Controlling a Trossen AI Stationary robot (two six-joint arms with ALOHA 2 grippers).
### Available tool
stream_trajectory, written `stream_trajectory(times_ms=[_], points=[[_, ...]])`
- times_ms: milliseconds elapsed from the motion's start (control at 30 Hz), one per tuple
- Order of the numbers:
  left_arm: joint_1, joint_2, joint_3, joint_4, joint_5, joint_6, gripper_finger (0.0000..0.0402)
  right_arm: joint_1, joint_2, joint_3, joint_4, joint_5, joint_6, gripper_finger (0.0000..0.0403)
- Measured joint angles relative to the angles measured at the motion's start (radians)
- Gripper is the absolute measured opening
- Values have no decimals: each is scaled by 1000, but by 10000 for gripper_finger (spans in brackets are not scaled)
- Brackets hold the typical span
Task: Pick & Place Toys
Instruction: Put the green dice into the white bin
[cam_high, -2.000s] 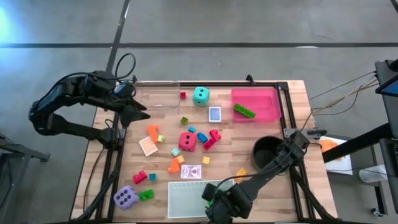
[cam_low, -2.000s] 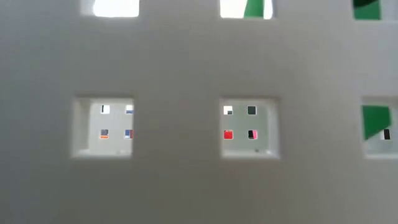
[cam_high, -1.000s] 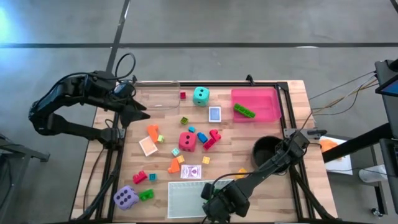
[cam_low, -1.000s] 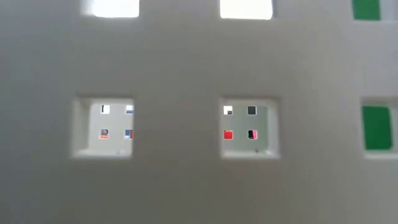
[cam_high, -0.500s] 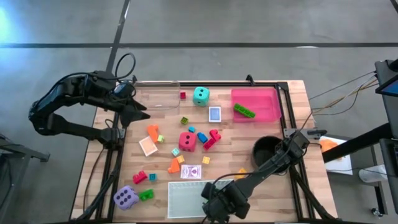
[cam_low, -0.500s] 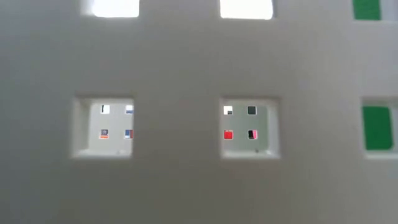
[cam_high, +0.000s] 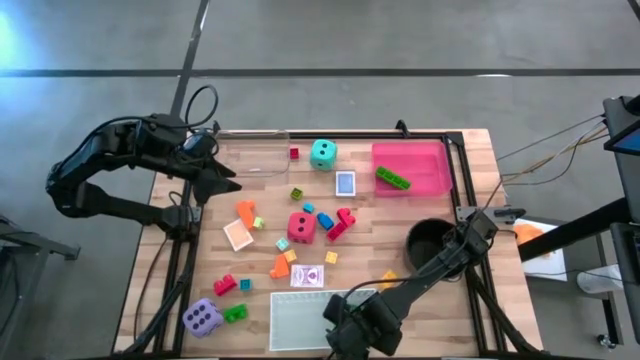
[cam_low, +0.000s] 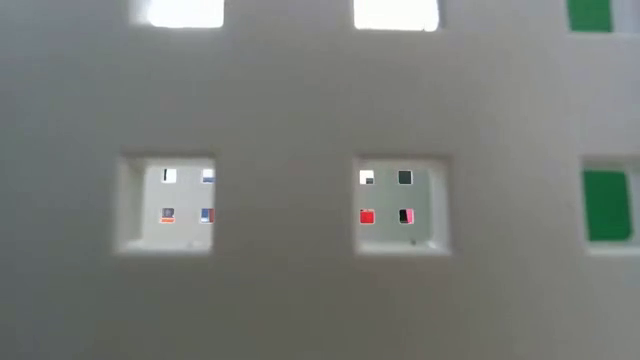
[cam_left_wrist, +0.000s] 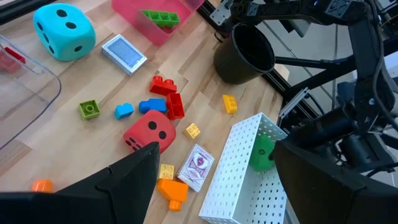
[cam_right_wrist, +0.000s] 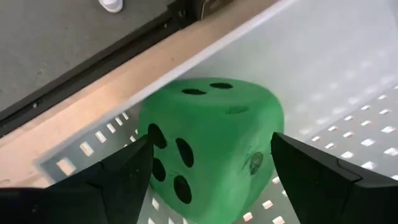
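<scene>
Your right gripper, fingers spread, straddles the green soft die inside the white perforated tray at the table's near edge; the spread left gripper waits far off.

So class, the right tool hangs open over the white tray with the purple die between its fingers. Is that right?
Not quite: the die is green, not purple, as the right wrist view shows. The purple die lies on the table beside the white tray. The rest holds: the right tool is open over the tray.
</scene>
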Motion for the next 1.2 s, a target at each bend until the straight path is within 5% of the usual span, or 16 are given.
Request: stream_trajectory(times_ms=[467, 933, 1200], points=[[0, 0, 0, 0, 0, 3, 316, -10, -4, 147, -56, 28, 124, 302], [0, 0, 0, 0, 0, 0, 316, -25, 4, 107, -48, 22, 236, 22], [0, 0, 0, 0, 0, 0, 316, -24, 4, 66, -36, 0, 262, 9]])
